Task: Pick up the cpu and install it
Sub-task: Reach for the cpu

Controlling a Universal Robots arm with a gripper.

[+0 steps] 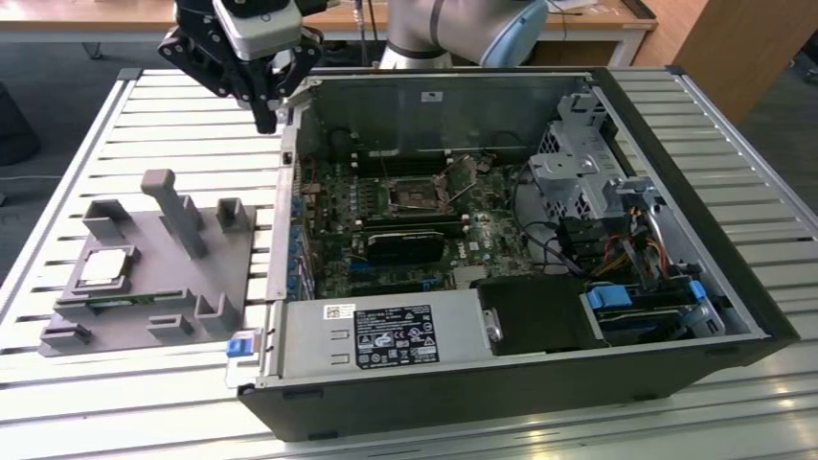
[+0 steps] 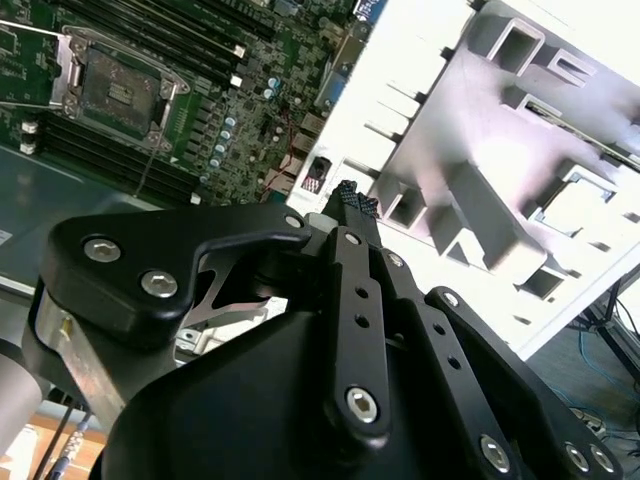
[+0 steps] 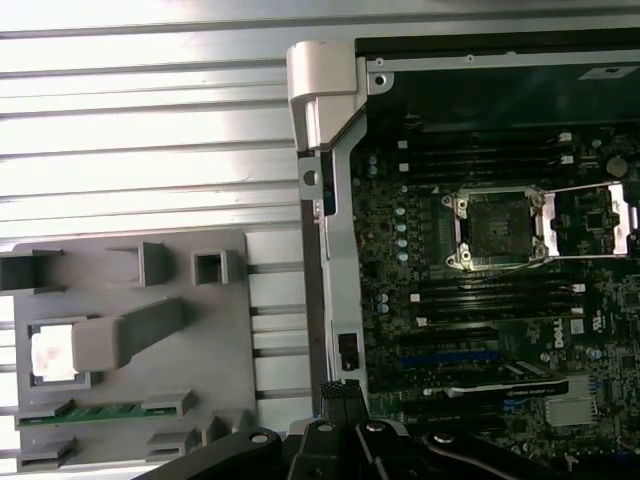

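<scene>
One arm [image 1: 435,29] reaches in from twelve o'clock of the exterior view. Its wrist is bent so that the gripper [image 1: 264,120] points straight down, at about eleven o'clock in that view. The gripper hangs well above the slatted table [image 1: 179,125], right beside the back corner of the open computer case [image 1: 511,383]. In both wrist views the two black fingers meet at one tip [image 3: 340,392] [image 2: 350,195], so the jaws are closed with nothing between them.

Well apart from the gripper, at about seven o'clock from it in the exterior view, the cpu [image 1: 102,266] lies flat in a square pocket of the grey tray [image 1: 179,278]. Its silvery top faces up, and in the first wrist view it shows as a bright square [image 3: 52,352]. A tall slanted post [image 1: 172,206] stands on the tray at about two o'clock from the chip. A thin green memory stick [image 1: 122,302] lies in a slot at about six o'clock from it.

Inside the case, at about four o'clock from the gripper, the motherboard socket [image 1: 419,196] sits bare. Its metal frame [image 3: 590,215] is swung open beside it.
</scene>
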